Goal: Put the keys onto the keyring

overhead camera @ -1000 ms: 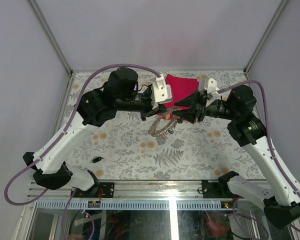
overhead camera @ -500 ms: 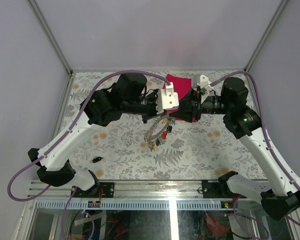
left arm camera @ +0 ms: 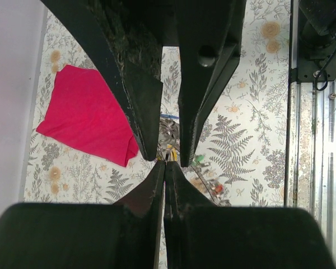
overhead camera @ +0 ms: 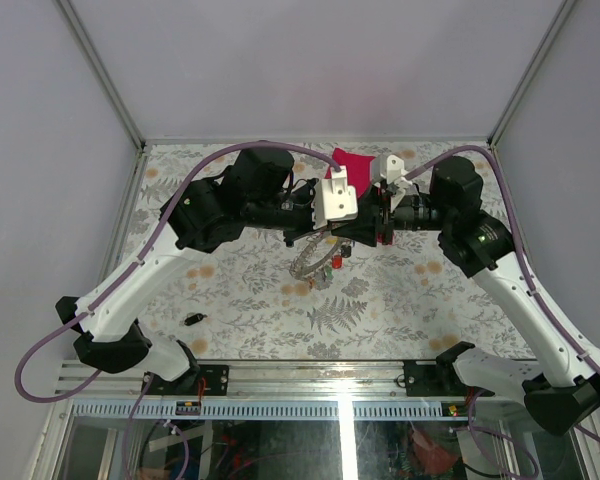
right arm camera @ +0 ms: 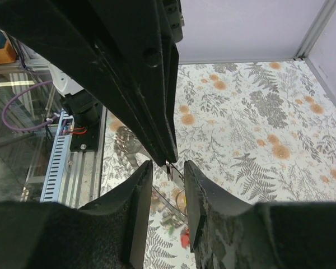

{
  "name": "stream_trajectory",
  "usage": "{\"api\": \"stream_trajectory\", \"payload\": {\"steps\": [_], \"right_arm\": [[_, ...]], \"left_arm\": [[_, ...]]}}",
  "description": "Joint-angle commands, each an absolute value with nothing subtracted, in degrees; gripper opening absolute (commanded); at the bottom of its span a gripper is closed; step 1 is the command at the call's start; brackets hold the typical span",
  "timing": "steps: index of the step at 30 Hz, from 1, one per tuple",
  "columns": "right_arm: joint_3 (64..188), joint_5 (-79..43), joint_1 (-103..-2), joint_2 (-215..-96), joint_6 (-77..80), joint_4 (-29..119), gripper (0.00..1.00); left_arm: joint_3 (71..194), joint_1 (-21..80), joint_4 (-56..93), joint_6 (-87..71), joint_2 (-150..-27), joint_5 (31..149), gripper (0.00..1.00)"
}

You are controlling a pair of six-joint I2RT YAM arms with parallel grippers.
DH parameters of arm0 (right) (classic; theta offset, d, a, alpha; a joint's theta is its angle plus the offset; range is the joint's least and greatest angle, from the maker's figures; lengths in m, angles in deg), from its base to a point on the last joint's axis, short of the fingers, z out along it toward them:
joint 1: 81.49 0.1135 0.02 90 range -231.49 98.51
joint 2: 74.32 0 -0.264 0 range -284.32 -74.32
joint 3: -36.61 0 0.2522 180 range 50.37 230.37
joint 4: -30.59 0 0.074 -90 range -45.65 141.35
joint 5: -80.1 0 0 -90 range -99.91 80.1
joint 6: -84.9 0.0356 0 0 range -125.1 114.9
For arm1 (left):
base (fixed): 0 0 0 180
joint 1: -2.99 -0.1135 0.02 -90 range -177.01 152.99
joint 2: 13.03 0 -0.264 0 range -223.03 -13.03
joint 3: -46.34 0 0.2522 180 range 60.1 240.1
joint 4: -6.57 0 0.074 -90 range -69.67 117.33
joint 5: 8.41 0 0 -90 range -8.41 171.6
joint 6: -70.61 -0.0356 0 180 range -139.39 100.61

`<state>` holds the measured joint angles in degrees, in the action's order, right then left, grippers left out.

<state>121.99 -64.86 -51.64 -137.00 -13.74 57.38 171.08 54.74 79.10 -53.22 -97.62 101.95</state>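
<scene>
Centre: keyring (overhead camera: 302, 266), keys (overhead camera: 333, 265) at its right; cloth (overhead camera: 351, 162) behind; 1 lone key (overhead camera: 192, 320) front-left.

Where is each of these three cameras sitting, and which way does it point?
Top external: above and behind the bases, looking down at the table; left arm and right arm show.
Left wrist: on the left arm, looking down past its shut left gripper at the red cloth.
Right wrist: on the right arm, looking across the table through the open right gripper.
Both wrist views share the keyring, the keys and the other arm's gripper.
</scene>
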Motion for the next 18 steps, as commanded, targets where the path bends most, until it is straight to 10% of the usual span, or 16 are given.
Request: {"api": "stream_trajectory", "payload": {"steps": [1, 18], "right_arm": [[122.48, -62.56, -50.9, -137.25, -16.17, 57.27, 0.36], [122.01, -63.25, -50.2, -137.97, -16.7, 56.57, 0.0]], "left_arm": [[172.91, 55.25, 76.61, -54.2, -96.18, 102.22, 0.0], [173.21, 55.31, 76.63, -54.46, -96.16, 102.76, 0.0]]}}
